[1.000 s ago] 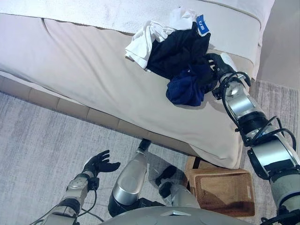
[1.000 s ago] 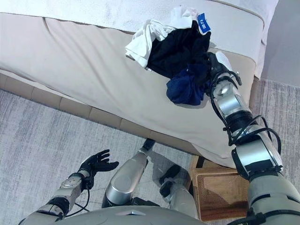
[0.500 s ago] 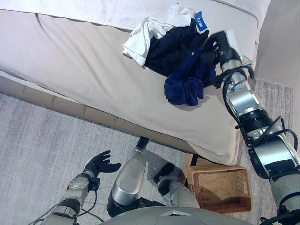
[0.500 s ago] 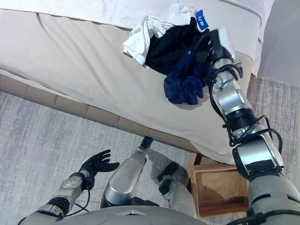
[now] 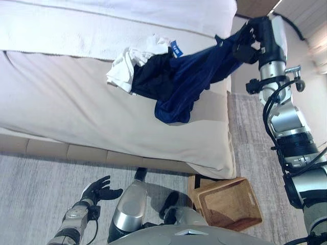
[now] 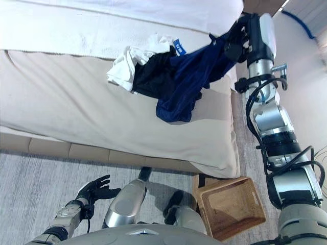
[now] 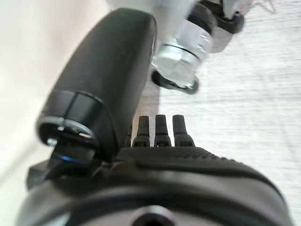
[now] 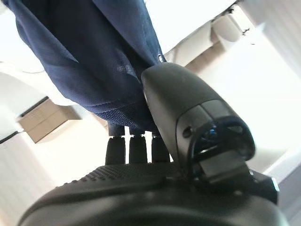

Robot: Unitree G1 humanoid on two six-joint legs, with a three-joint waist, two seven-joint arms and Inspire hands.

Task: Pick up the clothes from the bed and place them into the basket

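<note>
A navy blue garment [image 5: 191,76] stretches from the pile on the bed up to my right hand [image 5: 250,41], which is raised high at the bed's right side and shut on the cloth's upper end. The right wrist view shows the navy blue garment [image 8: 89,61] pinched between thumb and fingers. Its lower part still drapes on the bed over a black garment [image 5: 149,76], beside a white garment [image 5: 125,66]. A woven basket [image 5: 225,204] stands on the floor by the bed's near right corner. My left hand [image 5: 97,190] hangs open low at the left, above the rug.
The bed [image 5: 61,107] has a beige cover and a white blanket [image 5: 76,35] further back. A grey rug [image 5: 36,189] covers the floor in front. Another strip of rug [image 5: 250,138] runs along the bed's right side.
My right hand has risen well above the bed, pulling the navy garment up and stretching it out of the pile. The camera view has shifted too. The left hand stays put.
</note>
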